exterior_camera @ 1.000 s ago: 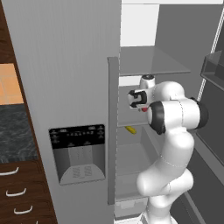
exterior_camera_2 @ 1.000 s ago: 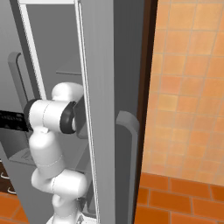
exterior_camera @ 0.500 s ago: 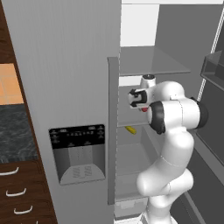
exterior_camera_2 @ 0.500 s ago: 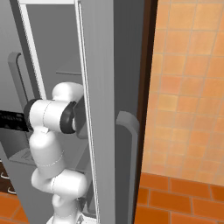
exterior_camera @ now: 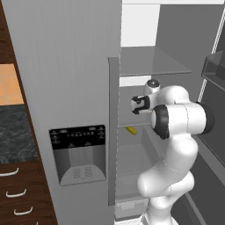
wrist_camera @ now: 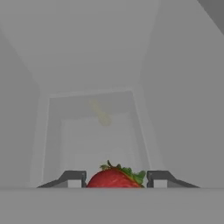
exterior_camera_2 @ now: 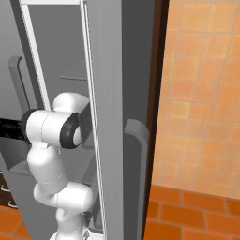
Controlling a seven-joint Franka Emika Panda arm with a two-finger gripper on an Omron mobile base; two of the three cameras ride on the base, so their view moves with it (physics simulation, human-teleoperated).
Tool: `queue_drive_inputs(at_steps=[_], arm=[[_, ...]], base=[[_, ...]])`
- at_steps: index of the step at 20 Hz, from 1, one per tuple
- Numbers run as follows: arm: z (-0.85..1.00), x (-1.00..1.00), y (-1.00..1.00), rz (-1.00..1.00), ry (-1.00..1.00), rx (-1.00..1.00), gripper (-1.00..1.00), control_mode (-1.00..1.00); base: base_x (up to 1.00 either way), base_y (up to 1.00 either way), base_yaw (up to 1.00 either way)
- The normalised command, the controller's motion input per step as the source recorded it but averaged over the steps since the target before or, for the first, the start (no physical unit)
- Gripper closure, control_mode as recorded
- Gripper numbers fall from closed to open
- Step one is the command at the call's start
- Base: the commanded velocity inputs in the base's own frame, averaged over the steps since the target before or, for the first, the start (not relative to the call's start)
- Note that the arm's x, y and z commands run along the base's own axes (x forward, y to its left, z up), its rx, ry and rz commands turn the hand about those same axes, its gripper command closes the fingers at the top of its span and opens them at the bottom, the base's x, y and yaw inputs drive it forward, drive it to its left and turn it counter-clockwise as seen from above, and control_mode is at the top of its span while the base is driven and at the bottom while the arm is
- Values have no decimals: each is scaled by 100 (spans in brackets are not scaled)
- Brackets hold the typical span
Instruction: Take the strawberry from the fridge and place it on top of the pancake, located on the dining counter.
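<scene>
The white arm with dark joints reaches into the open compartment of the tall light-grey two-door fridge [exterior_camera: 66, 66], its wrist level with the space beneath a clear glass shelf [exterior_camera: 151, 61]. In the hand view, the two-finger end effector [wrist_camera: 114, 178] is clenched on the small dark-red strawberry [wrist_camera: 114, 177], which sits between the two dark fingertips [wrist_camera: 72, 178] with its green leafy cap turned upward and to the right in that view. The fruit touches or nearly touches both tips, and its lower part is cut off by the edge of the view.

Beyond the strawberry, the hand view looks down into the pale grey interior of the fridge, where a small elongated yellow item [wrist_camera: 101, 113] lies blurred on a lower surface. The left base view shows the same yellow item [exterior_camera: 131, 130] lying on a lower shelf, below and to the left of the arm's wrist. The closed fridge door bears a black dispenser panel [exterior_camera: 78, 137] above a grey recess. To the far left stands a black speckled worktop [exterior_camera: 15, 132] over dark wood drawers [exterior_camera: 17, 193]. In the right base view, the arm stands beside the edge of the open fridge door, with orange wall tiles [exterior_camera_2: 206, 93] to its right.
</scene>
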Motion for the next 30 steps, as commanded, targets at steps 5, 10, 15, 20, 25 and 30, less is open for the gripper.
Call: queue_drive_inputs(at_steps=[5, 10, 15, 20, 25, 30], arm=[[39, -88, 7, 0, -11, 0, 100, -100], [67, -95, 14, 0, -6, 0, 100, -100], [63, -78, 19, 0, -1, -3, 100, -100], [84, -77, 6, 0, 3, 0, 100, -100], [48, -92, 23, 0, 1, -1, 100, -100], [45, -100, 24, 0, 1, 0, 100, -100]], base=[[0, 0, 0], [0, 0, 0], [0, 0, 0], [0, 0, 0], [0, 0, 0], [0, 0, 0]])
